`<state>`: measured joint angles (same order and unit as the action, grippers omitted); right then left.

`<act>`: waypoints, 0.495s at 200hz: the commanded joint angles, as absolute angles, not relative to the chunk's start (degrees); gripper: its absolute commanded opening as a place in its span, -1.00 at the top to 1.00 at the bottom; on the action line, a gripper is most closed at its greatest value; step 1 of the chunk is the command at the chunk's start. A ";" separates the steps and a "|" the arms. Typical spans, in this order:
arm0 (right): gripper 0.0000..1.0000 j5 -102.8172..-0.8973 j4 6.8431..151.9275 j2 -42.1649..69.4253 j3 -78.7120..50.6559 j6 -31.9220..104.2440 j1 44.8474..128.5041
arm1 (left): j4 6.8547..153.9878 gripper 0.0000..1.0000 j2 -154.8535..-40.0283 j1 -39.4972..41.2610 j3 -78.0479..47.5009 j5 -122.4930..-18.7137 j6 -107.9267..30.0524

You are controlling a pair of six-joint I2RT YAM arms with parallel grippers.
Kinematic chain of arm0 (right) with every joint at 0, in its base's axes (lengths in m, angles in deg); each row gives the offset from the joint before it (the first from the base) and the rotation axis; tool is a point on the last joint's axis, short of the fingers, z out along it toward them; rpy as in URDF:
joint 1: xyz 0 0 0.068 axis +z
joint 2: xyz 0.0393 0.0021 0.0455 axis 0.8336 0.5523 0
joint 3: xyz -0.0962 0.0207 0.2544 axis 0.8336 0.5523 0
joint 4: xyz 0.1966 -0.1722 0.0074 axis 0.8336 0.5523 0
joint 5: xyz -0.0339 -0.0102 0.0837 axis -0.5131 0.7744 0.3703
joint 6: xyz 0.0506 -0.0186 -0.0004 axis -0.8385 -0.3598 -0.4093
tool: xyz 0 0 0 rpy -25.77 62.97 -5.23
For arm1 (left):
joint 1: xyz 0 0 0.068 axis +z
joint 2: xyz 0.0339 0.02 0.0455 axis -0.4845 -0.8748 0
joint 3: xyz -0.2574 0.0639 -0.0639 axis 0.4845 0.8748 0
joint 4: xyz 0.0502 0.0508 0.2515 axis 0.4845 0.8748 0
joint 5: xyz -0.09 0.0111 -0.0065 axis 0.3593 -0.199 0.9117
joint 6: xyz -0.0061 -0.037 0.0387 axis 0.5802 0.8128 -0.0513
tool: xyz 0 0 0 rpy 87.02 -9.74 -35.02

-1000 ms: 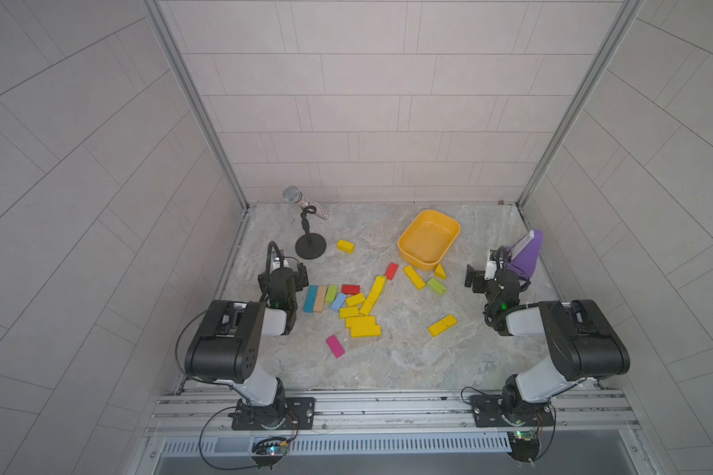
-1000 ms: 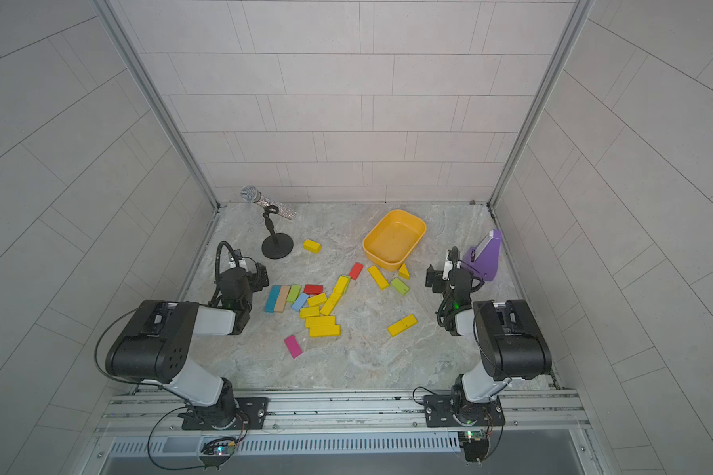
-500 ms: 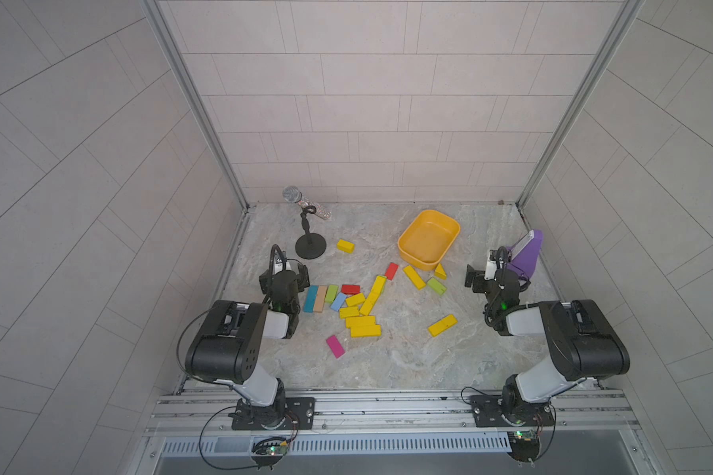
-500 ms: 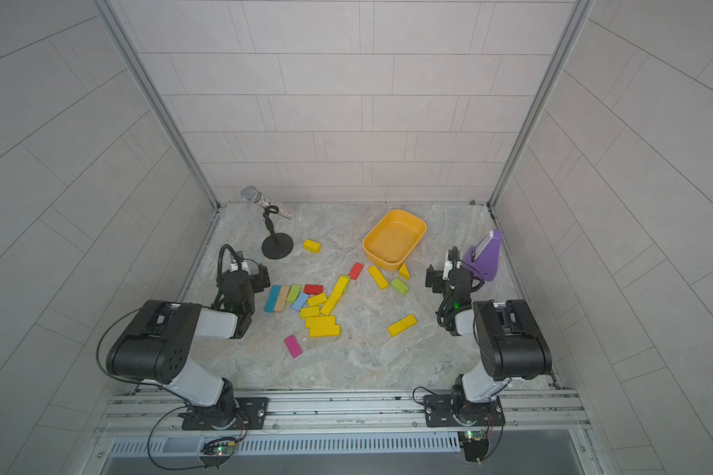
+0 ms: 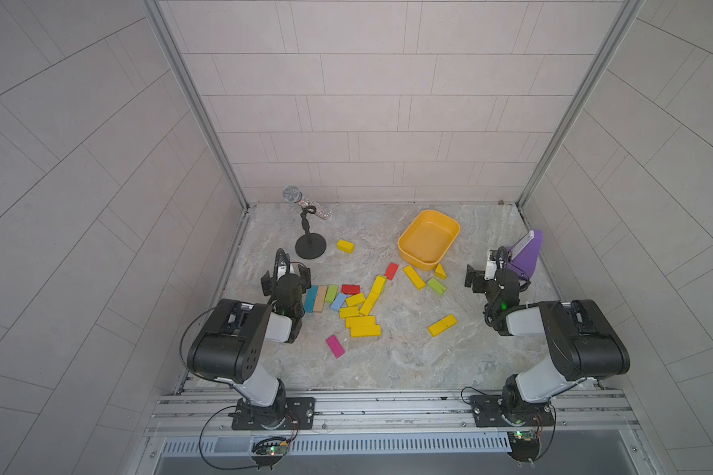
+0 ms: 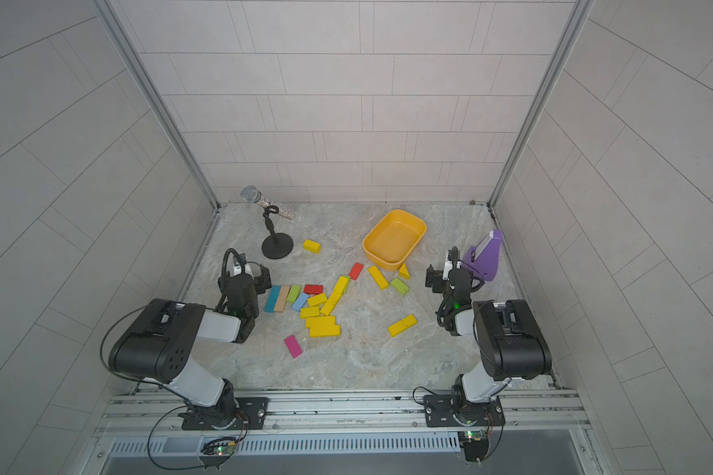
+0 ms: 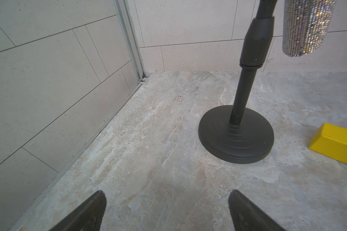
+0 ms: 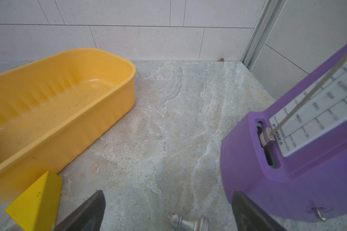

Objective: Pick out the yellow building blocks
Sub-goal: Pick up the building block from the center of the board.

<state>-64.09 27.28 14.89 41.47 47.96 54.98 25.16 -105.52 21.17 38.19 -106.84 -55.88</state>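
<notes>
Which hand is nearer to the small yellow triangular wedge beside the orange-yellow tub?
Right. The right hand is just beside the wedge; the left hand is far across, by the microphone stand.

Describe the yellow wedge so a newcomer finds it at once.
Find the orange-yellow tub at the back of the table. At its near corner lies the wedge. It alone is triangular; the yellow bar and lime block beside it are rectangular.
</notes>
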 commanded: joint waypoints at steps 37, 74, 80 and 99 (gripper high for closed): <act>-0.99 -67.16 29.60 2.69 46.05 47.81 54.81 | 32.77 -1.00 -100.96 24.52 35.84 -99.46 -55.61; -0.99 -72.35 43.47 -10.73 45.55 38.47 54.83 | 41.95 -1.00 -89.99 24.32 35.42 -101.51 -54.73; -0.99 -73.08 47.71 -12.56 44.54 36.17 54.76 | 43.88 -1.00 -88.09 24.34 35.34 -102.31 -53.51; -0.99 -73.85 60.17 -15.66 41.11 31.21 54.68 | 54.32 -1.00 -82.18 24.41 33.81 -102.18 -47.50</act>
<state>-70.01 42.84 -12.34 44.55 40.27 54.91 41.29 -88.14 24.36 36.16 -101.49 -52.85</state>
